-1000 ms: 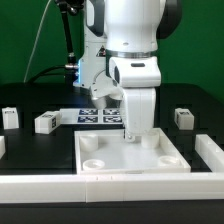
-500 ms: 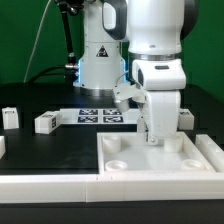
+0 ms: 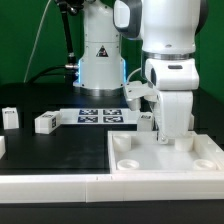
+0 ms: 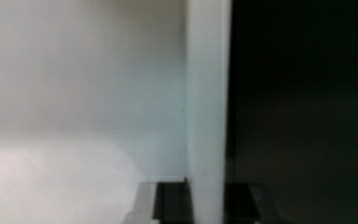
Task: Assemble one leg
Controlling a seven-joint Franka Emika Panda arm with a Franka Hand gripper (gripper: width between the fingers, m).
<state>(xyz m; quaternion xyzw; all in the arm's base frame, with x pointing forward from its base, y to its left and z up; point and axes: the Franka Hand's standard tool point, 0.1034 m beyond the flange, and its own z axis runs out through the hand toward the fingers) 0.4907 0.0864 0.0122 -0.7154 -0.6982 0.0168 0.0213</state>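
My gripper (image 3: 172, 138) is shut on the back wall of the large flat white tray (image 3: 150, 172), which lies on the black table at the exterior view's right. In the wrist view the tray's wall (image 4: 208, 100) runs between my two dark fingers (image 4: 171, 203), with my gripper (image 4: 208, 203) astride it. Two legs, small white blocks, stand at the exterior view's left: one (image 3: 9, 116) at the far edge and one (image 3: 45, 122) closer to the middle. My gripper is far from both.
The marker board (image 3: 100, 115) lies in front of the arm's base. A long white rail (image 3: 60, 195) runs along the front of the table. A small white piece (image 3: 2, 147) shows at the exterior view's left edge.
My gripper has moved to the exterior view's right and has dragged the tray with it. The two legs at the left have not moved.
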